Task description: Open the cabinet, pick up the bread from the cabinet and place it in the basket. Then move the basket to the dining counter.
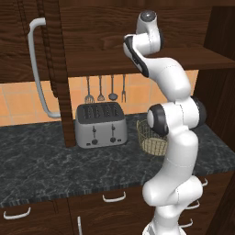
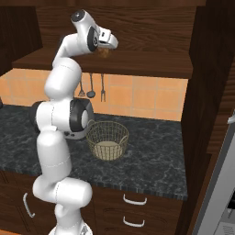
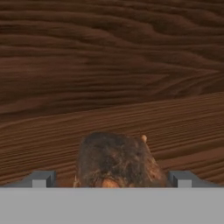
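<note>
Where the arm reaches up into the open cabinet [image 2: 151, 32], the gripper [image 3: 112, 177] stands with its jaws spread wide, one finger tip [image 3: 40, 178] at each side of the bread [image 3: 117, 161], and nothing is clamped. From the hand camera the bread is a dark brown, rough lump lying on the wooden shelf between the two tips, close in front of the hand; whether either tip touches it cannot be told. From the right base camera the same bread [image 2: 104, 53] shows as a small tan lump just under the hand, toward the back of the shelf.

No brand, label or writing can be read on any surface.

Nearest the base lie the low drawers [image 1: 114, 197] with short white handles, under the black marbled counter [image 1: 50, 160]. On that counter stands the basket [image 2: 107, 140], upright, nothing visible inside but its pale bottom, just beside the arm's lower joint, which hides part of its rim from the left. A silver four-slot toaster [image 1: 101, 125] stands to the basket's left, apart from it. One cabinet door [image 1: 57, 69] stands swung open edge-on, in front of the toaster's left end, its long curved handle [image 1: 39, 69] facing left. Behind, kitchen utensils [image 1: 105, 89] hang against the orange tiled wall [image 2: 137, 98].
</note>
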